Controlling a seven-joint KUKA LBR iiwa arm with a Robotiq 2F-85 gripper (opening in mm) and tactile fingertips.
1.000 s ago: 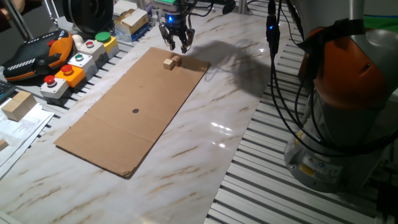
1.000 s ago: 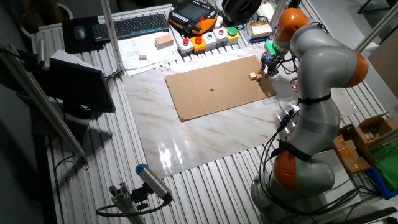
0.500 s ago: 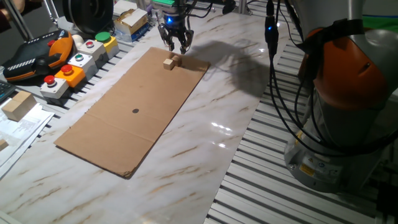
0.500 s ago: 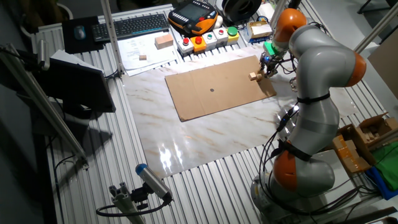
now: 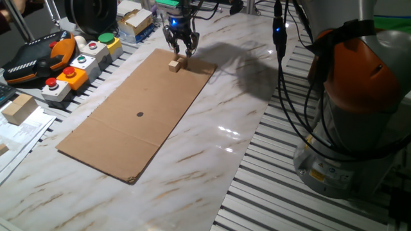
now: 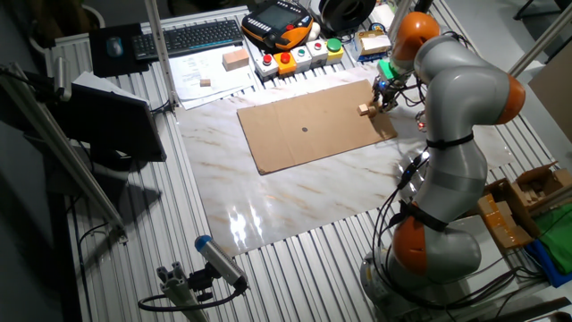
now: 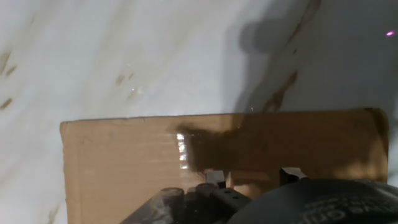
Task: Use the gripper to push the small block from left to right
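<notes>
The small tan wooden block (image 5: 174,65) sits near the far end of a brown cardboard sheet (image 5: 128,122) on the marble table. My gripper (image 5: 180,52), black with a blue-green light on its wrist, hangs just above and behind the block with its fingers spread and nothing held. In the other fixed view the gripper (image 6: 381,99) is right beside the block (image 6: 364,110) at the sheet's right end. The hand view shows the two dark fingertips (image 7: 214,180) apart over the cardboard (image 7: 124,162). I cannot tell the block apart there.
A row of button boxes (image 5: 77,67) and an orange and black teach pendant (image 5: 38,54) line the table's left side. A larger wooden block (image 5: 18,108) lies on papers there. The arm's orange and grey base (image 5: 359,96) and hanging cables (image 5: 282,58) stand on the right.
My gripper has barely moved. The block has barely moved.
</notes>
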